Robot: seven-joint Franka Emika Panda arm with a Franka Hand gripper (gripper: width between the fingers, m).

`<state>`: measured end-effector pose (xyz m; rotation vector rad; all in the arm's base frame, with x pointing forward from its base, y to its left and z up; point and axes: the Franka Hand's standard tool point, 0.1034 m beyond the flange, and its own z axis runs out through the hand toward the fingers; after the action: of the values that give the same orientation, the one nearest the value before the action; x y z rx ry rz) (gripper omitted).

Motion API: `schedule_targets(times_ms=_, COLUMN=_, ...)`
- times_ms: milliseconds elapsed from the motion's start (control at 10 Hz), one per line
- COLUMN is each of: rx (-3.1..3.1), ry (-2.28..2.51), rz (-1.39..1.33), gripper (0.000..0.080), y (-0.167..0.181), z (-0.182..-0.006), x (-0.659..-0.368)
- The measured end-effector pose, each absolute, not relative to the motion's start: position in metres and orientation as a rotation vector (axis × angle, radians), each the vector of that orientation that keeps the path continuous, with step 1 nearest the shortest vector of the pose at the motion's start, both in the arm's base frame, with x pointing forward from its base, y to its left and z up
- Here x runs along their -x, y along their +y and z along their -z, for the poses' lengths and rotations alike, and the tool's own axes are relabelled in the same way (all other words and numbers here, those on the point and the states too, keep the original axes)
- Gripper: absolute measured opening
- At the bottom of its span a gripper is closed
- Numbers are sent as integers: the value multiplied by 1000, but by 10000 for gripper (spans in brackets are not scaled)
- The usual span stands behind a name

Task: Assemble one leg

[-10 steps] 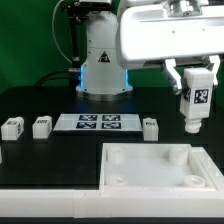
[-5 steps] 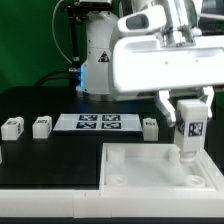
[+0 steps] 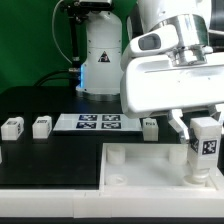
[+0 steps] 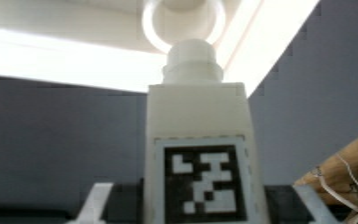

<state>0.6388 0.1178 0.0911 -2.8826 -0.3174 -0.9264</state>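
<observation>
My gripper [image 3: 205, 133] is shut on a white leg [image 3: 204, 150] with a black-and-white tag. I hold it upright over the near right corner of the white tabletop panel [image 3: 140, 168]. Its lower end is at or just above a round corner socket; I cannot tell if it touches. In the wrist view the leg [image 4: 201, 140] fills the middle, its tip pointing at a round socket [image 4: 194, 20], with a fingertip [image 4: 101, 200] on each side. Three more legs lie on the black table: two at the exterior view's left [image 3: 12, 127] [image 3: 41, 127] and one [image 3: 150, 127] beside the marker board.
The marker board [image 3: 98, 123] lies flat behind the tabletop panel. The robot base [image 3: 100, 60] stands at the back before a green backdrop. The arm's large white body fills the upper right of the exterior view.
The gripper with the leg has come down and moved toward the camera, from above the table's right side to the panel's near right corner socket.
</observation>
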Motion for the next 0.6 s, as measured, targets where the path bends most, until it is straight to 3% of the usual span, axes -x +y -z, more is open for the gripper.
schedule_targets(times_ms=600, rx=2890, ry=-316, rz=912, gripper=291, y=115, z=-85, x=-633)
